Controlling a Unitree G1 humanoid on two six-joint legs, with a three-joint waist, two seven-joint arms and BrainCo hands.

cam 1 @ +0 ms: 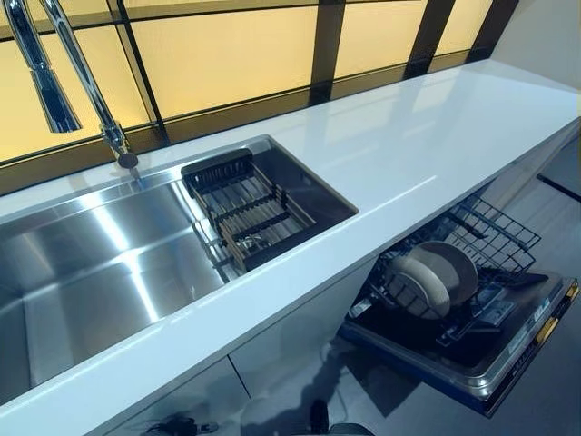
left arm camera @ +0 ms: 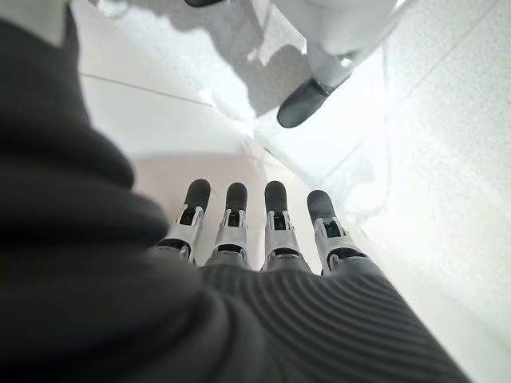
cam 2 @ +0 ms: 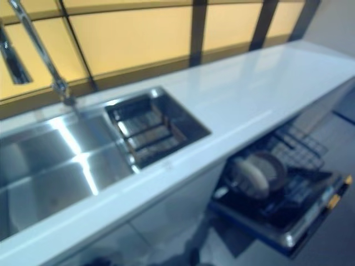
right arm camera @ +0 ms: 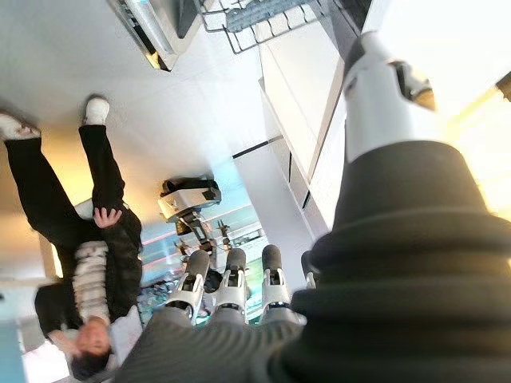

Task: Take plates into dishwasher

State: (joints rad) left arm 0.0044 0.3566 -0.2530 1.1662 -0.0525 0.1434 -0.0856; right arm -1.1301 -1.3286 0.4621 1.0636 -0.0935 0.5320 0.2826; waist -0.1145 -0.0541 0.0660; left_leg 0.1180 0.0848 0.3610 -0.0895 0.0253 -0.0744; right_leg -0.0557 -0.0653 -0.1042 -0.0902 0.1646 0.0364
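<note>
Two plates (cam 1: 436,277) stood in the dishwasher rack (cam 1: 495,238) — left hand (left arm camera: 247,231) and right hand (right arm camera: 231,287) both loose-fingered, holding nothing.

We're looking at a white bench (cam 2: 238,94) with a steel sink (cam 2: 61,166) and its dark drain basket (cam 2: 147,133); below right, plates (cam 2: 256,174) stand upright in the open dishwasher (cam 2: 288,213) rack.

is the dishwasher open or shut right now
Open. The dishwasher has its door dropped down below the counter, and its lower rack is pulled out with plates standing on edge in it.
</note>
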